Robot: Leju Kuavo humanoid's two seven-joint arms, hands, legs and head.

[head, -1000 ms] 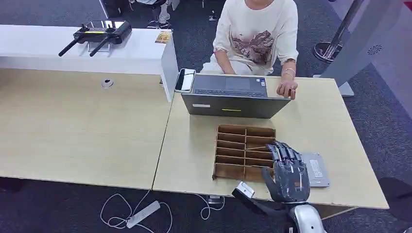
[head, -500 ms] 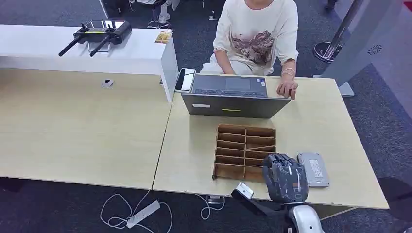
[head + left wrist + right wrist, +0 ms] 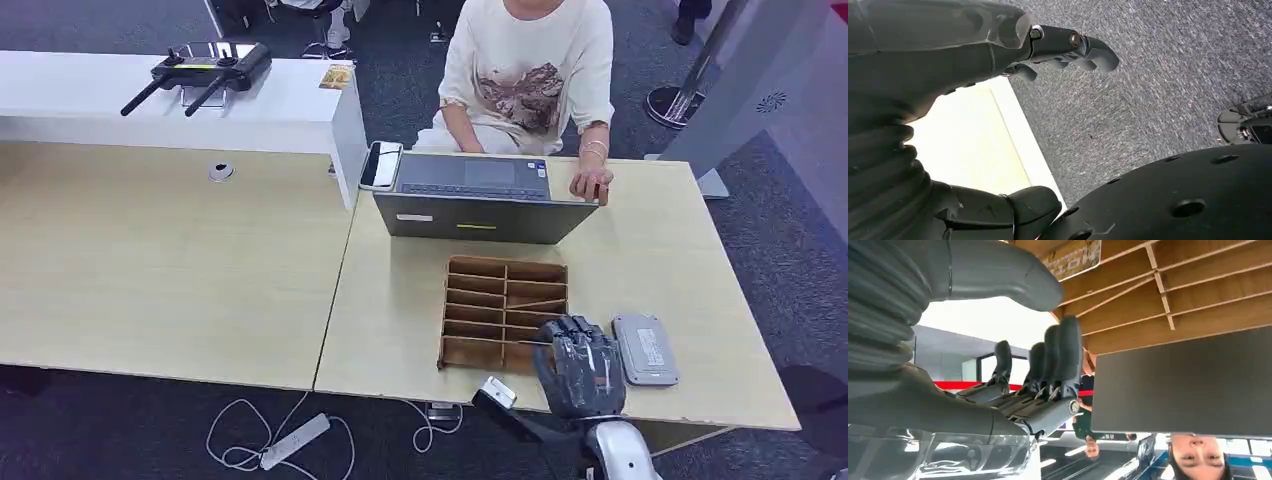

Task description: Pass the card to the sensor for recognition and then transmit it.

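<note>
Fingers of the right hand are bent over the near right corner of the wooden rack, with the thumb held apart from them and nothing in between; the hand is empty. Just beside it, on the robot's right, the grey sensor lies flat on the counter, close to the hand but apart from it. In the right wrist view a printed card sits in one of the rack's slots, beyond the thumb and not touched by it.

The left hand hangs beside a pale counter edge above the grey carpet – its fingers reach out loosely, wide of the thumb, and hold nothing.

Past the rack a laptop stands open with its lid toward the robot. A phone lies at its left corner. Behind the laptop sits a person in a pale shirt, one hand resting at the laptop's right edge. Farther off to the left, a black controller lies on a white shelf.
</note>
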